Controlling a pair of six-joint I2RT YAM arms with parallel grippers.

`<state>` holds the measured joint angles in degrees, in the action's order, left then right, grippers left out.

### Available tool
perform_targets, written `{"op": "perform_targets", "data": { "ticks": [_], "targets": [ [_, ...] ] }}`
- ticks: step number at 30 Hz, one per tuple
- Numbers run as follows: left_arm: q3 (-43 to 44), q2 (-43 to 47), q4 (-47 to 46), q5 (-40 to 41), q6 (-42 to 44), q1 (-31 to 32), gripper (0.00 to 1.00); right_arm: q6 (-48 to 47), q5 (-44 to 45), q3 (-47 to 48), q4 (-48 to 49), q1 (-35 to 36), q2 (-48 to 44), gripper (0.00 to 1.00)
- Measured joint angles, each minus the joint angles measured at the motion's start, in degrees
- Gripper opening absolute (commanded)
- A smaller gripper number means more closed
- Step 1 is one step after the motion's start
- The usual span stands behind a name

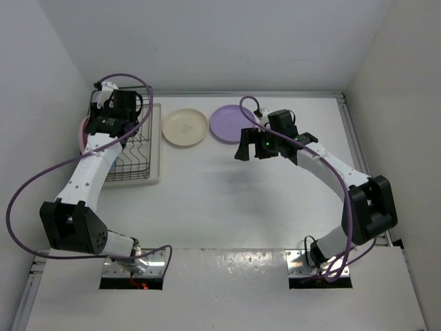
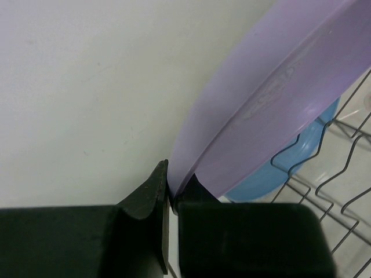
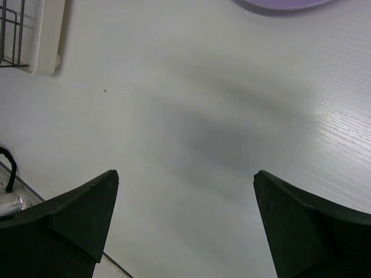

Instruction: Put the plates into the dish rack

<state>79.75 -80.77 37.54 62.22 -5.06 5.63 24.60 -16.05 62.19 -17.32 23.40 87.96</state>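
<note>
The left claw (image 2: 172,194) is pinched together on the rim of a lilac plate (image 2: 278,98), which sweeps tilted from the bottom centre to the upper right of the left wrist view. Just behind it sits the blue plate (image 2: 272,174), its lower edge among the dark wires of the dish rack (image 2: 342,168). From above, this claw hangs over the far end of the rack at upper left, and a sliver of the pink plate (image 1: 83,134) shows past the arm; how it stands cannot be told.

The right claw (image 3: 185,197) has its fingers spread wide, holding nothing, above bare desk (image 3: 191,116) right of centre in the top view. Beyond it the second lilac plate (image 1: 233,123) lies flat, and the cream plate (image 1: 185,127) lies flat just left of that, near the rack's pale tray base (image 1: 155,138).

The desk is white with a faint grain and a soft sheen. Plain white walls (image 1: 207,41) close it in at the left, top and right of the frame. Purple cables (image 1: 27,186) loop off both arms.
</note>
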Motion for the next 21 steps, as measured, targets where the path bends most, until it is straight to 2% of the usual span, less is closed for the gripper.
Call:
{"op": "perform_targets", "data": {
  "ticks": [10, 21],
  "targets": [
    [-7.85, 1.29, 1.14, -0.87, -9.31, -0.11, 0.00, -0.09, 0.42, 0.57, -2.29, 0.11, 0.02, 1.00],
    [-12.96, 2.08, -1.42, 4.00, -19.02, -0.04, 0.00, -0.85, 0.44, 0.50, -2.47, 0.11, -0.02, 1.00]
  ]
}}
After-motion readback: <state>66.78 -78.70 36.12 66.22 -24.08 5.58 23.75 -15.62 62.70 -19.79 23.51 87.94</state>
